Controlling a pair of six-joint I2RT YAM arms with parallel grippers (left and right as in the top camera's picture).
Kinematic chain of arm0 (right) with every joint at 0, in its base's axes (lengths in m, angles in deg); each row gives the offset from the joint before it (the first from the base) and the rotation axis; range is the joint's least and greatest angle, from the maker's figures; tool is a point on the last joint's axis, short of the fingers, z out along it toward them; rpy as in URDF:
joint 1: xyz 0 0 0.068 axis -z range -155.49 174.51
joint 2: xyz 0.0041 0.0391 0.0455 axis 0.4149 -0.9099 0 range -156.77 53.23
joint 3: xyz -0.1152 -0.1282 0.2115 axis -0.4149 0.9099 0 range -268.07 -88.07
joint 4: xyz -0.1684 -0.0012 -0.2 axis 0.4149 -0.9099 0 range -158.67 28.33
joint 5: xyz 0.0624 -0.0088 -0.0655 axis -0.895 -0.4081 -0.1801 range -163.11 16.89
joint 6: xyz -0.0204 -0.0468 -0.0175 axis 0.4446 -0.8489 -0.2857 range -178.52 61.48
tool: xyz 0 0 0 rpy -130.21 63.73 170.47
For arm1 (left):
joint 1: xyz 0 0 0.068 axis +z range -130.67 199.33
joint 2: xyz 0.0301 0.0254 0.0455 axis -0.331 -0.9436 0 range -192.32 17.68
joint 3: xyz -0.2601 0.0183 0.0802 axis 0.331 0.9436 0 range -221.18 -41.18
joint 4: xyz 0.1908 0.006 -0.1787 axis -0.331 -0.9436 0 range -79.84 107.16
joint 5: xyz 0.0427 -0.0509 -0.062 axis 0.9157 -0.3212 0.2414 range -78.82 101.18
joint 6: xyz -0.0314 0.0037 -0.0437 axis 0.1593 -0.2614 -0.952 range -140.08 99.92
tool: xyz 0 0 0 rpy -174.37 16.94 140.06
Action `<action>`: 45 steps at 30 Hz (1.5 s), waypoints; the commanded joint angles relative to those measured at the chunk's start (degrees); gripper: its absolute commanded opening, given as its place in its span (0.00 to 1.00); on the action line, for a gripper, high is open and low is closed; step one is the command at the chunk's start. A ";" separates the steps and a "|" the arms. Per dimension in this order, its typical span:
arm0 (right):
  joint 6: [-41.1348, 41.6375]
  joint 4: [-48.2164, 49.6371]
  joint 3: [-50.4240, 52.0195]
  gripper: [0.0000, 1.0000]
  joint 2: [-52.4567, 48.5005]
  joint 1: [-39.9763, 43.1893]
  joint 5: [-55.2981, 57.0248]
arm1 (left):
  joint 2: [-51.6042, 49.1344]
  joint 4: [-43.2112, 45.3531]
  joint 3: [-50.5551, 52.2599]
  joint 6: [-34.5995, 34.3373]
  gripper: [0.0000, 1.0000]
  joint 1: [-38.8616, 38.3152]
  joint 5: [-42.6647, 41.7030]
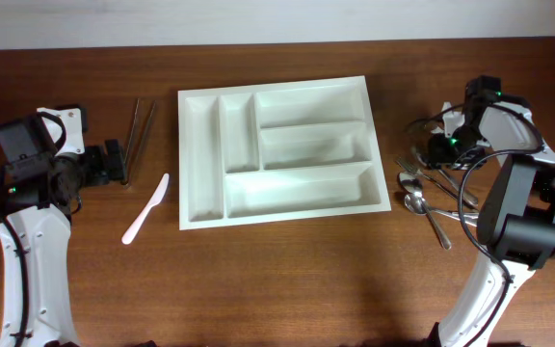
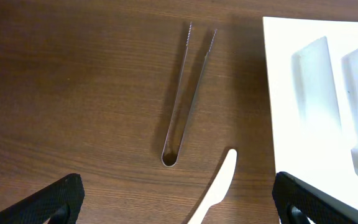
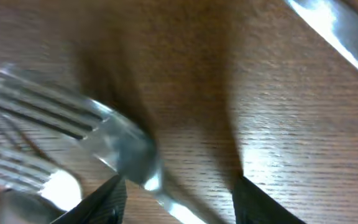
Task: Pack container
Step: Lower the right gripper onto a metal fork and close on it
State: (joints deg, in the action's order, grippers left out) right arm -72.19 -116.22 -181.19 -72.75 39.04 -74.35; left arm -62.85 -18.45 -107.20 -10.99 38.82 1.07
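Note:
The white cutlery tray (image 1: 276, 151) lies in the middle of the table, its compartments empty; its left edge shows in the left wrist view (image 2: 303, 93). Metal tongs (image 1: 140, 135) (image 2: 188, 93) and a white plastic knife (image 1: 146, 208) (image 2: 216, 186) lie left of it. My left gripper (image 1: 118, 164) (image 2: 178, 208) is open and empty, hovering by the tongs' closed end. A pile of metal forks and spoons (image 1: 430, 188) lies right of the tray. My right gripper (image 1: 439, 145) (image 3: 178, 202) is open and low over the pile, its fingers either side of a fork (image 3: 98, 134).
A second shiny utensil (image 3: 337, 31) crosses the top right of the right wrist view. The right arm's cables (image 1: 451, 178) hang over the cutlery pile. The table's far edge meets a pale wall (image 1: 277, 19).

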 commanded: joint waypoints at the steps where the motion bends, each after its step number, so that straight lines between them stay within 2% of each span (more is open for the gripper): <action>1: 0.00 0.85 2.12 0.53 -0.96 -0.31 3.72 | -0.26 -0.02 -1.42 0.87 0.99 0.17 -1.05; 3: 0.04 1.44 3.02 0.53 -0.96 -0.31 3.87 | -0.26 -0.02 -1.42 0.87 0.99 0.17 -1.05; 6: 2.08 1.62 3.80 0.47 -0.96 -0.31 4.35 | -0.26 -0.02 -1.42 0.87 0.99 0.17 -1.05; 8: 3.28 1.46 3.85 0.38 -0.96 -0.31 4.35 | -0.26 -0.02 -1.42 0.87 0.99 0.17 -1.05; 13: 7.74 1.16 3.85 0.24 -0.96 -0.31 4.33 | -0.26 -0.02 -1.42 0.87 0.99 0.17 -1.05; 19: 13.44 1.11 3.85 0.20 -0.96 -0.28 4.33 | -0.26 -0.02 -1.42 0.87 0.99 0.17 -1.05; 23: 13.75 2.03 3.82 0.14 -0.96 -0.26 4.35 | -0.26 -0.02 -1.42 0.87 0.99 0.17 -1.05; 24: 13.75 2.75 3.82 0.09 -0.96 -0.24 4.37 | -0.26 -0.02 -1.42 0.87 0.99 0.17 -1.05; 28: 13.75 3.96 3.82 0.04 -0.96 -0.26 4.35 | -0.26 -0.02 -1.42 0.87 0.99 0.17 -1.05; 36: 13.73 1.49 -0.74 0.04 -0.72 -0.26 4.35 | -0.26 -0.02 -1.42 0.87 0.99 0.17 -1.05; 45: 13.79 -11.65 -17.31 0.04 1.29 -1.86 4.28 | -0.26 -0.02 -1.42 0.87 0.99 0.17 -1.05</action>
State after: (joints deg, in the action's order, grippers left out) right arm -58.73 -126.16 -192.67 -73.01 38.45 -71.18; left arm -62.85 -18.50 -107.20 -10.99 38.82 1.05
